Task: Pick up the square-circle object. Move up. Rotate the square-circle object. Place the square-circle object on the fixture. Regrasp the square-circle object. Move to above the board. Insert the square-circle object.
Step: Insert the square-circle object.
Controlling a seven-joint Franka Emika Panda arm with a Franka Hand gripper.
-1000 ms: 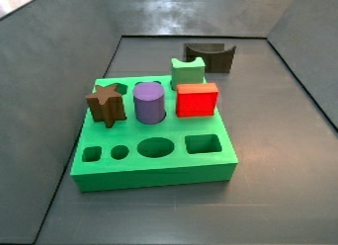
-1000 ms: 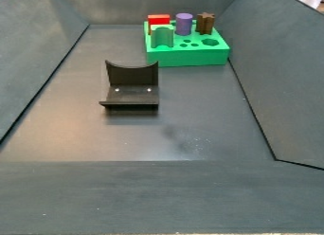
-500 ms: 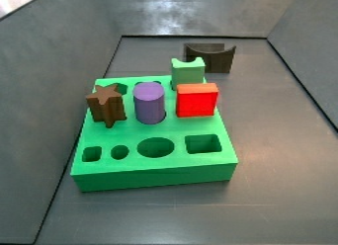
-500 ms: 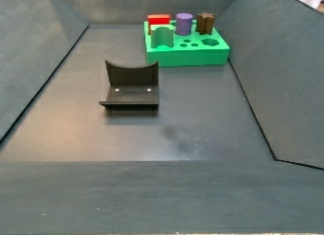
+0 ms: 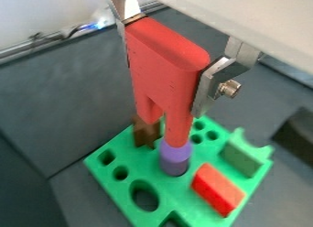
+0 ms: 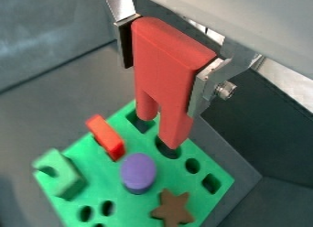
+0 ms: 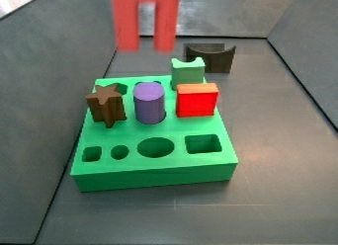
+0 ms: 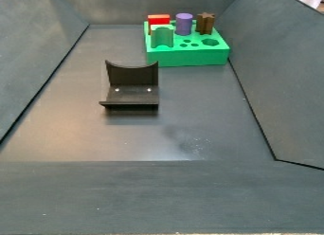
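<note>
In both wrist views the tool (image 5: 166, 70) points down above the board (image 5: 123, 171), its silver fingers (image 6: 206, 84) clamped on the flanks of the square-circle object (image 6: 166, 75). The red piece hangs upright, legs downward, clear of the board and over its purple cylinder (image 5: 177, 160). In a side view the square-circle object (image 7: 144, 19) appears blurred high above the board's (image 7: 158, 170) far edge, apparently near the fixture (image 7: 211, 56). The tool itself is out of frame there.
</note>
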